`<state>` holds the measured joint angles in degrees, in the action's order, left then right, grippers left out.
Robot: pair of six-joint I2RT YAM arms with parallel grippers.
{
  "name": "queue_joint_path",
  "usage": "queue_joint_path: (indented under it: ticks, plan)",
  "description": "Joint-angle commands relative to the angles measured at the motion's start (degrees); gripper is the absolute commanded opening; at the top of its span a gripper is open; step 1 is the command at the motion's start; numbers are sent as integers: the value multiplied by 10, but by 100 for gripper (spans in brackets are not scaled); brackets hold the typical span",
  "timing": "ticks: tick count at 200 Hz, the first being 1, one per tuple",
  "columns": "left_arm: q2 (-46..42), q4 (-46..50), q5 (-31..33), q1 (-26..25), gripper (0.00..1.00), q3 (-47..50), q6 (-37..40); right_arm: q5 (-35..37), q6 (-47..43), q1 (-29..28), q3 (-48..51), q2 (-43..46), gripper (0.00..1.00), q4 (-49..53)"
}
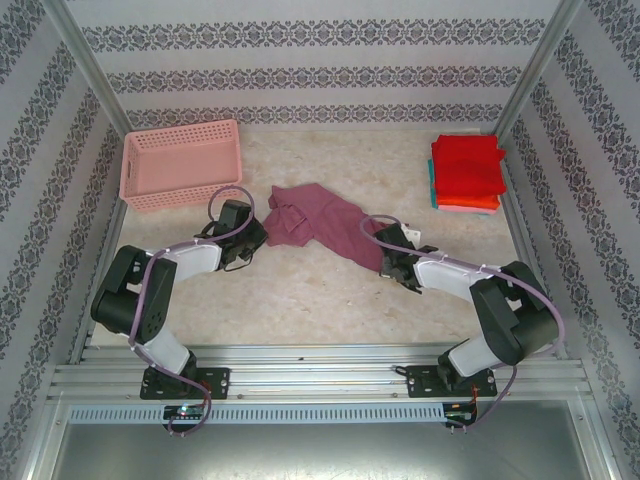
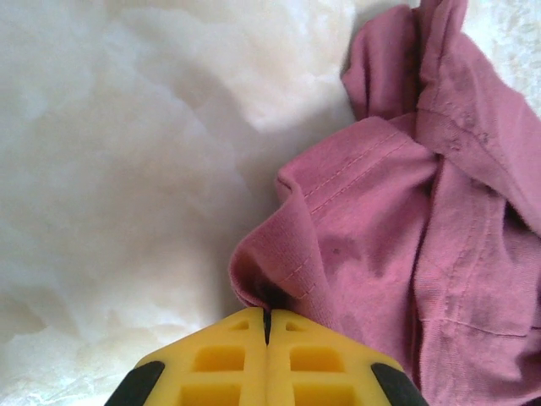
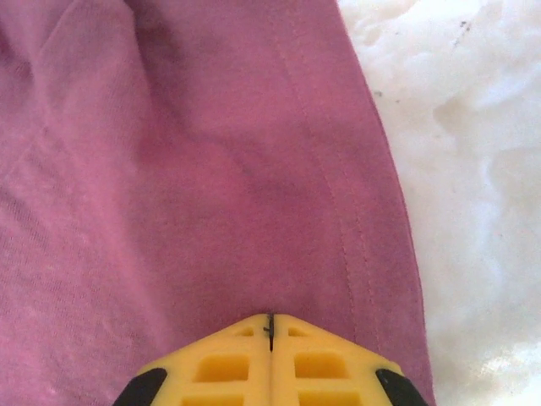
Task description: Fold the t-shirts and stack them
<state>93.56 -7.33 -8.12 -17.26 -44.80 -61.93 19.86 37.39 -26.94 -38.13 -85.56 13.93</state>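
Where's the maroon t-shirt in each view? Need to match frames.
Top external: maroon t-shirt lies crumpled mid-table, right of the pink basket.
Left wrist: right half of the frame, a fold pinched in the shut left pincer at bottom centre.
Right wrist: left and centre, hem running down to the shut right pincer.
Shared landmark: the pale mottled table beside the shirt.

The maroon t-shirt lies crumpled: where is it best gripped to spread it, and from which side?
By the stitched hems at opposite ends of the maroon t-shirt: left gripper from the left, right gripper from the near right. The hems lie thin at the heap's edges, so pulling apart should flatten it.
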Motion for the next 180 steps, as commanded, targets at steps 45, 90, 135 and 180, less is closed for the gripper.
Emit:
queue_joint_path:
  ticks: [45,90,135,180]
  plan:
    - [-41,21,44,-5,0,4,41,-9,9,16,2,66,56,23]
    - [-56,32,67,3,0,12,52,-30,44,-10,-28,-7,67,18]
    - [-81,44,76,17,0,24,64,-68,47,-17,-58,-86,44,30]
    - [-116,72,99,26,0,29,86,-73,30,-14,-39,-14,0,-11]
